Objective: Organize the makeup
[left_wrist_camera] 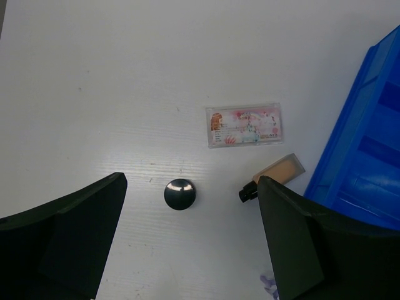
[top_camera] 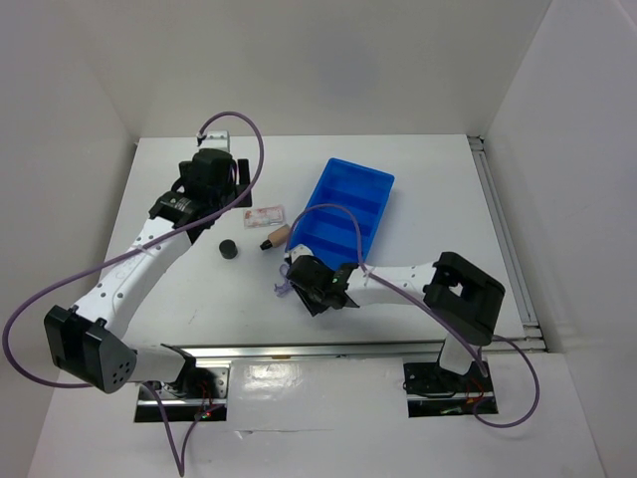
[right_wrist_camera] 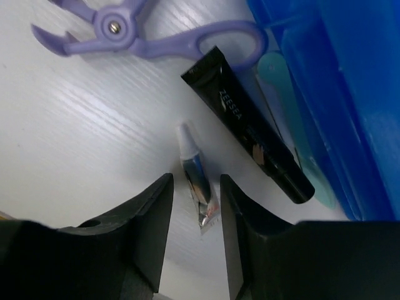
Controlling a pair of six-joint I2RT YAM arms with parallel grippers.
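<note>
Currently the left gripper [left_wrist_camera: 190,181] hangs wide open over the left part of the bench [top_camera: 438,189], holding nothing, with the black pot [left_wrist_camera: 180,194] on the surface below its gap. A pink packet [left_wrist_camera: 244,125] lies on the far-edge side of the pot, and a tan tube [left_wrist_camera: 278,175] with a black tip sits beside the blue tray [left_wrist_camera: 369,156]. Closer to the near edge, the right gripper [right_wrist_camera: 195,182] is low and slightly open, its fingers either side of a small silver tube [right_wrist_camera: 195,172] without clearly touching it. A black tube [right_wrist_camera: 250,131], a teal stick [right_wrist_camera: 284,106] and a purple tool [right_wrist_camera: 156,37] lie just beside it, by the tray's near corner.
</note>
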